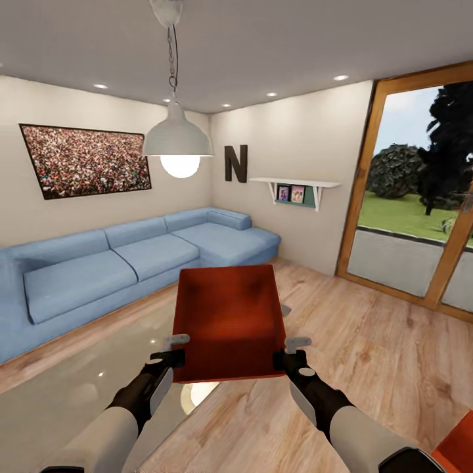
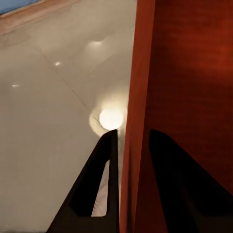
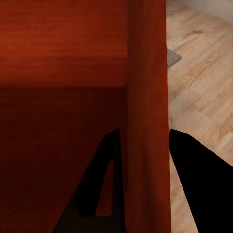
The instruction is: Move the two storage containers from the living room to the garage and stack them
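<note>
Head view shows the left tool (image 1: 176, 349) and right tool (image 1: 290, 353) each clamped on a side wall of the red bin (image 1: 228, 322), held up over the glass tabletop (image 1: 79, 381) near the sofa (image 1: 118, 263).

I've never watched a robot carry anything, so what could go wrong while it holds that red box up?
Each gripper pinches only one thin side wall of the storage container, left gripper on one wall, right gripper on the other, so uneven arm motion might twist it loose. The raised box also hides the wood floor ahead. A glass table sits close below and could be bumped.
</note>
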Tool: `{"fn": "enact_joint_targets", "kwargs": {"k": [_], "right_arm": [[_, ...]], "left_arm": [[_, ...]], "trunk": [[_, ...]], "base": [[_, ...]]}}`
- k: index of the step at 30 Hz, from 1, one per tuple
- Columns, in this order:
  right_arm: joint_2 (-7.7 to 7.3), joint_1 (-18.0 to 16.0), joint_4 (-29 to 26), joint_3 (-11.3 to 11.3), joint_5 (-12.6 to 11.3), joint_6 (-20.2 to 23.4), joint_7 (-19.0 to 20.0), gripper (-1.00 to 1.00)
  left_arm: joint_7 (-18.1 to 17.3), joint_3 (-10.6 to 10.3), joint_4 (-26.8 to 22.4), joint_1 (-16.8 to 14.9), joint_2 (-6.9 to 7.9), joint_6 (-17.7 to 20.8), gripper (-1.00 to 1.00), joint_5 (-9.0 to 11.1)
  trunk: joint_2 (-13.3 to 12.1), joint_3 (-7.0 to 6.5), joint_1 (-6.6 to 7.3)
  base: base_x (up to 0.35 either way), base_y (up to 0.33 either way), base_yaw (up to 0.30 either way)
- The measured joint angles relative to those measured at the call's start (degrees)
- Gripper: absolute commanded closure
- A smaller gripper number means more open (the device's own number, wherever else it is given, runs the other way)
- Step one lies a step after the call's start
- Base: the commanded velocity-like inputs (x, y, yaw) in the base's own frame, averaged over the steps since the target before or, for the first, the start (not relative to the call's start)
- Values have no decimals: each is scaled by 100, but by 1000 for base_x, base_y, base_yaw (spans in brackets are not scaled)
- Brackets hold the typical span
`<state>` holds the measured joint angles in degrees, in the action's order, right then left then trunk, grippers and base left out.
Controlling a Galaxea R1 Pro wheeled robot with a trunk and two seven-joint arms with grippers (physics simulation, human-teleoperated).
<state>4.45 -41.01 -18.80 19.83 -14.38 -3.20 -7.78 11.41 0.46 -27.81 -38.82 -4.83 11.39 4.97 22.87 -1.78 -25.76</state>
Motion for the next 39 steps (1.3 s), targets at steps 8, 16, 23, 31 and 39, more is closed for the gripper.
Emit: {"fn": "enact_joint_targets", "kwargs": {"k": [8, 16, 23, 31, 39], "right_arm": [[2, 0, 3, -3, 3, 0, 0, 100], [2, 0, 4, -4, 3, -5, -2, 100], [0, 0, 2, -1, 1, -2, -1, 100], [0, 0, 0, 0, 0, 0, 0, 100], [3, 0, 9, -4, 5, 0, 0, 100]], "left_arm": [[0, 0, 4, -1, 0, -2, 100, -1], [0, -1, -1, -1, 0, -1, 100, -1], [-1, 0, 0, 0, 0, 0, 100, 0], [0, 0, 0, 0, 0, 0, 100, 0], [0, 0, 12, -1, 0, -3, 100, -3]], "trunk": [[0, 0, 0], [0, 0, 0], [0, 0, 0], [0, 0, 0], [0, 0, 0]], "base": [[0, 0, 268], [0, 0, 268], [0, 0, 268], [0, 0, 268], [0, 0, 268]]}}
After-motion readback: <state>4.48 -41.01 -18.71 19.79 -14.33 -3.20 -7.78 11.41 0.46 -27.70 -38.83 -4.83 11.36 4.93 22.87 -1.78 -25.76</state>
